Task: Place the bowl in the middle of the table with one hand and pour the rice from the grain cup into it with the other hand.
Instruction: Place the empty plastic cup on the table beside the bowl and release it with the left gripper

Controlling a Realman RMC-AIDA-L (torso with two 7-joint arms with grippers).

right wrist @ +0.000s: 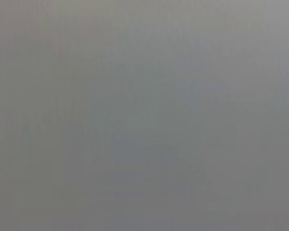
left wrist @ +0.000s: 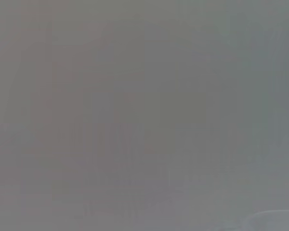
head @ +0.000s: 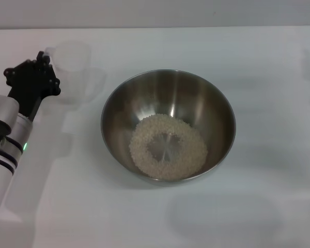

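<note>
The steel bowl [head: 168, 88] stands on the white table [head: 258, 57] near its middle. The rice [head: 168, 147] lies in the bottom of the bowl as a ring-shaped heap. The clear grain cup [head: 73, 70] is upright to the far left of the bowl and looks empty. My left gripper [head: 43, 61] is right beside the cup's left side; I cannot tell whether it touches it. The left wrist view shows plain grey with a faint pale curve [left wrist: 274, 219] at one corner. The right gripper is out of view, and the right wrist view shows only plain grey.
My left arm [head: 10, 134] reaches in along the left edge of the table. The table's far edge [head: 155, 27] runs across the top of the head view.
</note>
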